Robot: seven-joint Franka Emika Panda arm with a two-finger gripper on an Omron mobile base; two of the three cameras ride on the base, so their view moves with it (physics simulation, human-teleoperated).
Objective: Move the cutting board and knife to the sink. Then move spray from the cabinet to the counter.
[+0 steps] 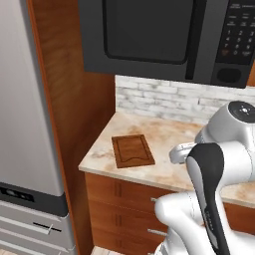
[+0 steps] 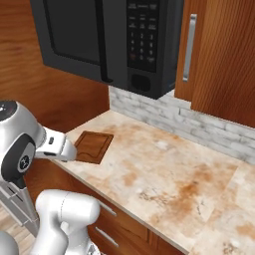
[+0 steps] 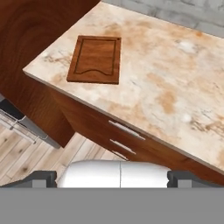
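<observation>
The dark brown cutting board (image 1: 132,151) (image 2: 93,146) (image 3: 95,59) lies flat near the left end of the beige marble-look counter (image 1: 167,132) (image 2: 169,169) (image 3: 175,78), with nothing on it. My gripper (image 3: 112,178) hangs in front of the counter edge, above the floor, well short of the board. Its dark fingertips (image 3: 43,178) stand wide apart with nothing between them, so it is open. The hand (image 2: 62,147) shows beside the board's near corner. A reddish-brown upper cabinet (image 2: 221,60) with a metal handle is shut at the right. Knife, sink and spray are out of view.
A black microwave (image 1: 164,35) (image 2: 99,40) hangs low over the counter. A tall wooden panel (image 1: 74,99) and a steel fridge (image 1: 25,124) stand left of the counter. Drawers with metal handles (image 3: 127,130) sit below the worktop. A grey brick backsplash (image 1: 169,99) closes the back.
</observation>
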